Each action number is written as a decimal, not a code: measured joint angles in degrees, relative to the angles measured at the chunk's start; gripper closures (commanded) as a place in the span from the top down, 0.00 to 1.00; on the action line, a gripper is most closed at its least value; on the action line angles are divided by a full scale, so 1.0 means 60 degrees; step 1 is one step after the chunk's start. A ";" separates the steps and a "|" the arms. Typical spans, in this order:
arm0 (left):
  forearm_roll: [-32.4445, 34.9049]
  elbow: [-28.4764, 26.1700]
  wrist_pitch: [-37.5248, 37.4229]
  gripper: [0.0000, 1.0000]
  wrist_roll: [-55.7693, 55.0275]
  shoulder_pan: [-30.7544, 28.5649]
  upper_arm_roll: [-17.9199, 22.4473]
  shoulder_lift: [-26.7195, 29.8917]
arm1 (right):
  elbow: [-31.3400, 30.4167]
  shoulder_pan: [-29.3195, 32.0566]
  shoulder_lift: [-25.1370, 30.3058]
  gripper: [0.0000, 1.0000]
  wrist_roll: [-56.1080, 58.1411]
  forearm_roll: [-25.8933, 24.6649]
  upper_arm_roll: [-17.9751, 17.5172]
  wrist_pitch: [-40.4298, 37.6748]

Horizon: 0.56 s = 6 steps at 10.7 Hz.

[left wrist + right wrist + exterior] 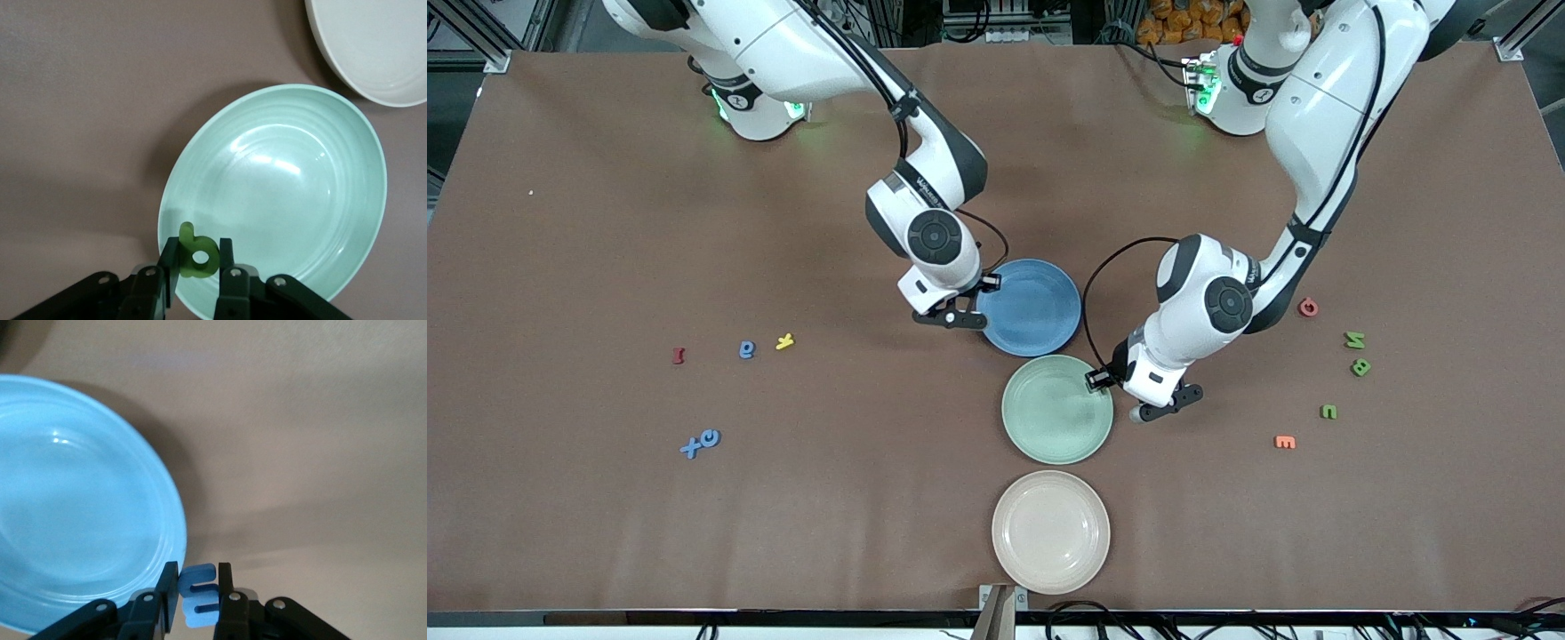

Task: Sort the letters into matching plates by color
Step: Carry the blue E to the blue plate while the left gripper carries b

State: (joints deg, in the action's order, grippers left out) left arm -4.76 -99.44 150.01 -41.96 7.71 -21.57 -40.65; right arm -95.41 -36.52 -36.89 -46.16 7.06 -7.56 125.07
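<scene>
1. The left gripper [197, 263] is pinching a small chunky green foam letter [197, 253] over the rim of the round pale mint green plate [280, 193]; only its wrist view shows this.
2. The right gripper [199, 590] is pinching a small blue foam letter [200, 597] just beside the round sky blue plate [73, 520] on the brown counter [605, 498].
3. The front view is showing loose letters at both ends.

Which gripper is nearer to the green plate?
Left. The left gripper, holding a green letter, is at the green plate rim; the right gripper is beside the blue plate.
</scene>
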 measured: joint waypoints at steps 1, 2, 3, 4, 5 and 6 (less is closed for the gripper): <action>0.0000 0.0001 0.0137 0.00 -0.0039 0.0000 -0.0001 -0.0093 | 0.0054 -0.0016 -0.0033 0.05 -0.0149 0.0006 -0.0098 -0.0006; 0.0000 0.0016 0.0187 0.00 -0.0059 0.0000 -0.0002 -0.0141 | 0.0154 -0.0040 -0.0094 0.05 -0.0314 0.0034 -0.0130 -0.0006; 0.0000 0.0035 0.0246 0.08 -0.0109 0.0000 -0.0003 -0.0167 | 0.0306 -0.0052 -0.0181 0.05 -0.0414 0.0062 -0.0138 -0.0006; 0.0000 0.0047 0.0304 0.40 -0.0139 0.0000 -0.0004 -0.0184 | 0.0448 -0.0055 -0.0258 0.05 -0.0452 0.0073 -0.0139 -0.0006; 0.0000 0.0055 0.0334 0.78 -0.0144 0.0000 -0.0004 -0.0194 | 0.0560 -0.0056 -0.0313 0.05 -0.0459 0.0076 -0.0139 -0.0006; 0.0000 0.0062 0.0353 1.00 -0.0145 -0.0001 -0.0004 -0.0199 | 0.0660 -0.0065 -0.0366 0.05 -0.0460 0.0085 -0.0142 -0.0007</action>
State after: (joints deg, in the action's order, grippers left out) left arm -4.76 -99.06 152.12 -42.83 7.71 -21.59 -41.85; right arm -91.45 -36.91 -39.08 -48.92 7.57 -8.41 125.03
